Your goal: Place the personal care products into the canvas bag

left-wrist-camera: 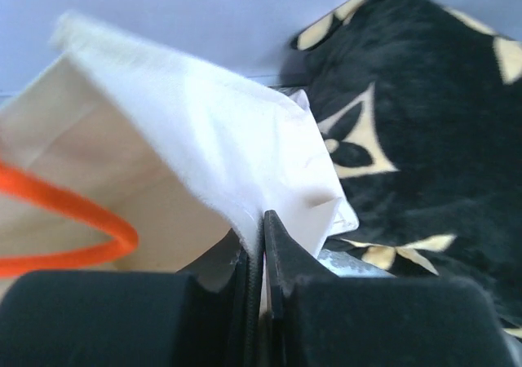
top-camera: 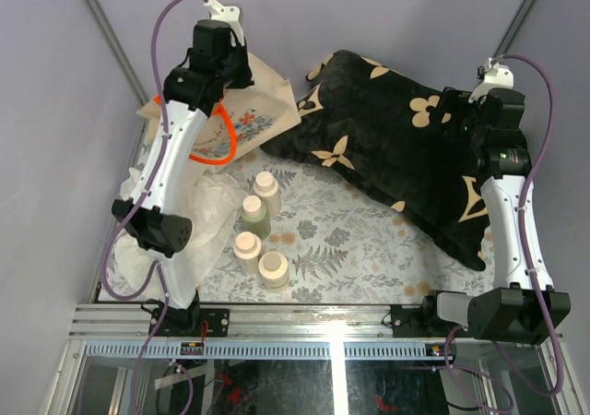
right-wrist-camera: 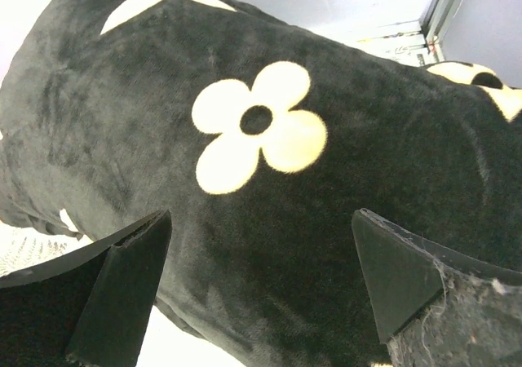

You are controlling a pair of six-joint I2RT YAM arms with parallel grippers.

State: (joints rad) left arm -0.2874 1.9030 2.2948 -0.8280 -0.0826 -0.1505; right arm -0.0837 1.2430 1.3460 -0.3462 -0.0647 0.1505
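Grey-white cloth printed with fern leaves covers the surface [top-camera: 350,240], and plain lilac-grey walls stand behind it.

The left gripper [left-wrist-camera: 263,224] is pressed together, pinching the top edge of the beige boxy canvas bag [top-camera: 263,111]. The bag's cream fabric runs down between the two black fingers. In the left wrist view, the bag's pale inner wall and one bright orange loop handle [left-wrist-camera: 73,202] show to the left of this gripper. In the overhead view, the bag's floral printed face shows just to the gripper's right.

Four small cylindrical bottles with round cream caps and cream to pale olive bodies [top-camera: 255,214] stand upright in a close cluster on the surface. They are outside the bag and well apart from the left gripper, on its near side, toward the arm bases. A crumpled thin white plastic bag [top-camera: 207,214] lies just beside them, under the left arm.

A plush black cloth with tan flower marks [top-camera: 396,148] lies to the right of the left gripper, beside the canvas bag.

The right gripper [right-wrist-camera: 261,220] is spread wide with nothing between its fingers. It hangs directly over this black cloth, far from the bottles. I cannot tell whether its fingers touch the cloth.
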